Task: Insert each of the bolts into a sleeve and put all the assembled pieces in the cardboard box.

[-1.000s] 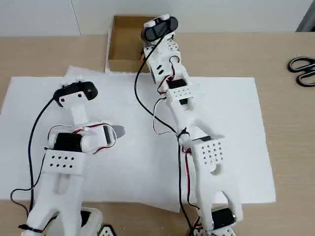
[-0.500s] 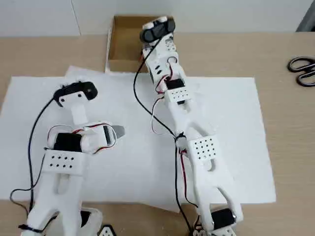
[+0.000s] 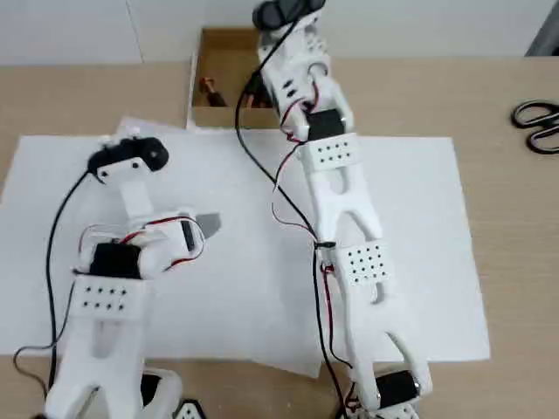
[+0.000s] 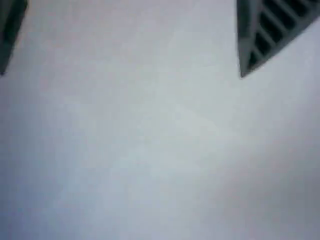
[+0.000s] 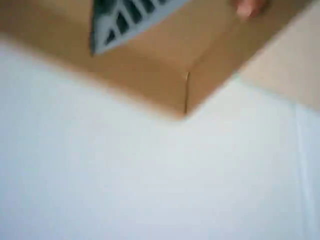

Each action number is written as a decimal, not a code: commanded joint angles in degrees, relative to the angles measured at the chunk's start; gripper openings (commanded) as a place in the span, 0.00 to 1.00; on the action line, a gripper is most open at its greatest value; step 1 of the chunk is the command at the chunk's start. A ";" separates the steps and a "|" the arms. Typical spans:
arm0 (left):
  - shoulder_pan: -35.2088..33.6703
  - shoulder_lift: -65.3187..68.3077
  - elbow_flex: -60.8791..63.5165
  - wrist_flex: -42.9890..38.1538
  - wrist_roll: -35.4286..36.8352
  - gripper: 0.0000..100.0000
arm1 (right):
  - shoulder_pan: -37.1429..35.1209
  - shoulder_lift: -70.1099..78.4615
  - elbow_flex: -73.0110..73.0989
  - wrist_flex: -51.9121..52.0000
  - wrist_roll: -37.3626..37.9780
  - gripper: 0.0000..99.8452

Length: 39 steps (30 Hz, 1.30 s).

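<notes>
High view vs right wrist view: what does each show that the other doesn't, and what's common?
High view: the left arm and right arm, scissors on the bare table, orange-brown pieces inside the cardboard box. Right wrist view: the box's outer corner seam close up, where it meets the white sheet. Both: the cardboard box and the white sheet.

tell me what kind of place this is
Likely a robotics lab or hobby workbench: two small white robot arms at a wooden table, a white sheet as work surface, a cardboard box and scissors nearby.
</notes>
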State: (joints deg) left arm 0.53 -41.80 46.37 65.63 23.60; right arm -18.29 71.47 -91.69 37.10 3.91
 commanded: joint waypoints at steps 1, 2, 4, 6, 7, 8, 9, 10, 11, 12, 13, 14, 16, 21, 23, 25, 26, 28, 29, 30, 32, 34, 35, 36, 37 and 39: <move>-0.35 -8.44 -2.95 -1.23 0.00 0.28 | 1.27 -4.44 -5.10 9.89 0.62 0.16; -0.44 -11.16 -2.95 -1.14 0.18 0.28 | 1.71 -6.55 -4.92 13.05 0.62 0.16; -0.62 -16.70 -2.51 -1.14 0.18 0.28 | 2.59 -12.00 -4.75 20.70 0.35 0.16; -0.09 -22.07 -2.42 -1.05 0.18 0.28 | 3.21 -17.71 -4.75 29.58 0.35 0.16; -0.09 -24.44 -2.33 -1.05 0.09 0.28 | 3.47 -20.44 -4.75 34.15 0.35 0.16; -0.09 -26.64 -1.98 -1.23 0.00 0.28 | 3.56 -23.08 -4.75 38.73 0.35 0.16; -0.09 -29.01 -1.36 -1.32 0.00 0.28 | 3.56 -25.54 -4.75 43.12 0.44 0.16; -0.26 -31.12 -0.66 -1.32 0.00 0.28 | 3.56 -28.09 -4.75 47.34 0.44 0.16; -0.44 -32.97 0.40 -1.32 0.00 0.28 | 3.47 -30.64 -4.75 51.47 0.44 0.16; -0.35 -34.99 1.98 -1.32 0.00 0.28 | 3.12 -33.10 -4.75 55.43 0.44 0.16; -0.18 -37.01 3.82 -1.32 0.00 0.28 | 3.03 -35.47 -4.66 58.51 0.53 0.16; -0.18 -39.03 5.76 -1.41 0.00 0.28 | 2.86 -37.85 -4.66 59.38 0.44 0.16; -0.09 -42.81 9.71 -2.90 0.09 0.28 | 3.47 -42.59 -4.66 59.38 0.35 0.16; -0.26 -53.27 19.03 -10.37 0.00 0.28 | 3.47 -54.64 -4.40 59.74 0.35 0.16; -0.18 -57.76 21.85 -12.31 0.00 0.28 | 3.56 -58.86 -4.31 59.82 0.35 0.16; -0.44 -62.15 24.57 -13.54 0.00 0.28 | 3.82 -62.73 -4.31 60.09 0.44 0.16; -0.53 -63.03 25.54 -13.71 0.00 0.28 | 3.82 -64.48 -4.22 60.18 0.44 0.16; -0.53 -62.33 26.59 -13.89 0.00 0.28 | 3.91 -68.18 -3.60 60.18 0.44 0.16; -0.53 -61.89 26.95 -13.89 0.00 0.28 | 3.91 -70.11 -2.11 60.18 0.44 0.16; -0.53 -61.80 27.30 -13.89 0.00 0.28 | 4.09 -72.31 0.26 60.18 0.44 0.16; -0.44 -61.80 27.82 -13.89 0.00 0.28 | 5.93 -77.76 6.51 60.18 0.44 0.16; -0.44 -61.80 28.26 -13.89 0.00 0.28 | 8.13 -84.18 15.21 60.18 0.44 0.16; -0.44 -61.80 28.70 -13.89 0.00 0.28 | 9.10 -87.78 20.48 60.18 0.44 0.16; -0.44 -61.80 29.14 -13.89 0.00 0.28 | 10.07 -91.38 26.64 60.09 0.35 0.16; -0.44 -61.80 29.85 -13.89 0.00 0.28 | 10.86 -95.34 32.97 60.00 0.35 0.16; -0.18 -61.80 31.69 -13.98 0.00 0.28 | 11.30 -103.52 46.68 59.65 0.26 0.16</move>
State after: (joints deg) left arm 0.09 -103.16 76.97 53.23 23.60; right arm -8.26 -21.27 -64.18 96.70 3.91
